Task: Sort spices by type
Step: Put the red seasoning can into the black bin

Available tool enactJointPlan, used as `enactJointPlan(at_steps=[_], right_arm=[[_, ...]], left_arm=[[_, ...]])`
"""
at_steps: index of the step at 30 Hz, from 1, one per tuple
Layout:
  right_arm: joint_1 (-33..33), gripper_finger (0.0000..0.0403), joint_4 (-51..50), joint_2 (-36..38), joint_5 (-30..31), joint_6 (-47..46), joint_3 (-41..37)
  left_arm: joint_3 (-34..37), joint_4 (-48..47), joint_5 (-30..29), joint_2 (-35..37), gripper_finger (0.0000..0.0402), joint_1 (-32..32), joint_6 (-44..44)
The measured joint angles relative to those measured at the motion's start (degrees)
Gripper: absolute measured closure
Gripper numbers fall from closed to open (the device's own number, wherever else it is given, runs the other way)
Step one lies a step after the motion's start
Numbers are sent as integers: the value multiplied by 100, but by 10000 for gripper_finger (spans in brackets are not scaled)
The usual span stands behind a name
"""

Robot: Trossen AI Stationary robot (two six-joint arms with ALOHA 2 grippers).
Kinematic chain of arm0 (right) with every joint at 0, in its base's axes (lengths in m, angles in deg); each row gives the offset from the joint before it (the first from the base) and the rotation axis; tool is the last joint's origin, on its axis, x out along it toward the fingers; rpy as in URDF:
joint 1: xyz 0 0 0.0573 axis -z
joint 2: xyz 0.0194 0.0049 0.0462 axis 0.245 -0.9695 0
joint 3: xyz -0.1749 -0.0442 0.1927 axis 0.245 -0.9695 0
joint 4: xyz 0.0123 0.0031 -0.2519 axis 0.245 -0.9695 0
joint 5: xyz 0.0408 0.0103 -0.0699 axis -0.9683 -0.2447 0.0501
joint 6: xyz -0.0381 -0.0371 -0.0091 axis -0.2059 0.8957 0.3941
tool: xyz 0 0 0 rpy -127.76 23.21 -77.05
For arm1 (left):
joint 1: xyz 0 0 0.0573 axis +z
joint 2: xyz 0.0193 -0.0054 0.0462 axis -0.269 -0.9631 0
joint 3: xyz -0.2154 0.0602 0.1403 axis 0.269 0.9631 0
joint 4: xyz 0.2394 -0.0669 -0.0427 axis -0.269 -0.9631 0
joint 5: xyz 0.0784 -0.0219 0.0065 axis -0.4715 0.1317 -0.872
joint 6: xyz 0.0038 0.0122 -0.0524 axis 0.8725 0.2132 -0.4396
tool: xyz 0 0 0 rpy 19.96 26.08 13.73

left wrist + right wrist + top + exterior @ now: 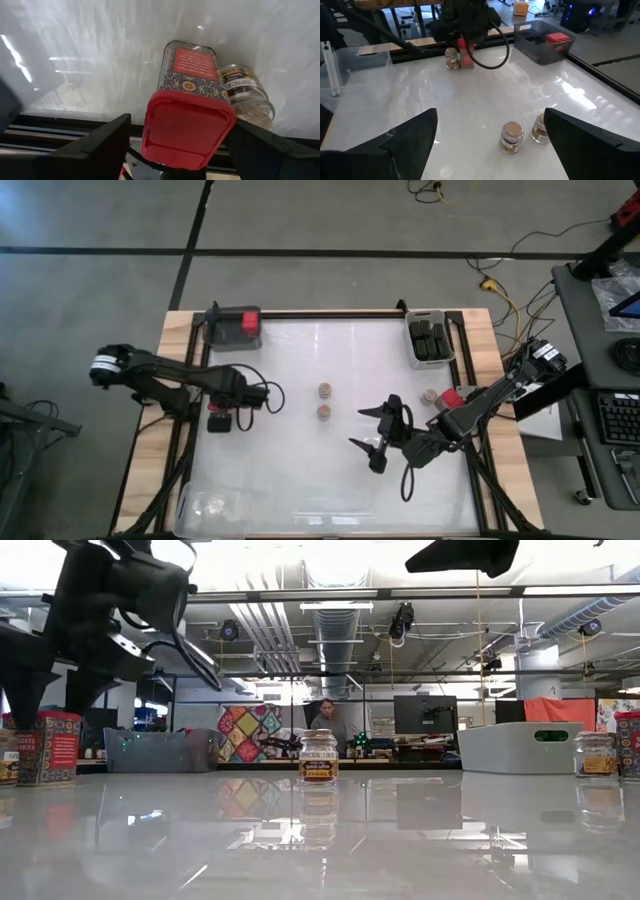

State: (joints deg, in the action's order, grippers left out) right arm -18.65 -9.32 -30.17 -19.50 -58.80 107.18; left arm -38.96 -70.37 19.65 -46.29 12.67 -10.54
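Observation:
A red-lidded patterned spice tin (187,115) stands on the white table near its left edge, with a round tan-topped jar (247,95) beside it. My left gripper (217,416) is open just above the tin, one finger on each side of the red lid; it also shows in the low view (50,690). Two round jars (325,401) stand mid-table. Another jar (430,396) and a red tin (452,398) stand at the right. My right gripper (372,438) is open and empty, raised over the table right of centre.
A grey bin (232,328) with a red tin stands at the far left corner. A pale bin (430,340) with black containers stands at the far right. An empty clear bin (215,505) sits at the near left. A person sits in the room behind.

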Motion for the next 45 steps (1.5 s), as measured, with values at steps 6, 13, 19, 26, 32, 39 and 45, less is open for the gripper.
enactJointPlan(at_steps=[6, 13, 19, 26, 32, 39, 45], right_arm=[[-44, 46, -28, 0, -120, -73, 0], [-103, 46, -57, 0, -122, -96, 0], [-132, 46, -142, 0, -122, -198, 0], [-143, 46, -140, 0, -120, -199, 0], [-148, 46, -140, 0, -122, -201, 0], [-208, 46, -138, 0, -340, -243, 0], [-371, 46, -138, 2, -398, -304, 0]], left_arm=[[4, -4, -4, -272, 114, 94, 6], [-46, -153, 35, -447, 127, 172, 87], [-50, -181, 100, -394, 152, 172, 117], [-50, -185, -35, -391, 189, 198, 73], [-186, -310, -49, -317, 204, 198, 54], [-894, -826, -210, -138, 200, 391, -177], [-1740, -1100, -1102, 41, 198, 1524, -267]])
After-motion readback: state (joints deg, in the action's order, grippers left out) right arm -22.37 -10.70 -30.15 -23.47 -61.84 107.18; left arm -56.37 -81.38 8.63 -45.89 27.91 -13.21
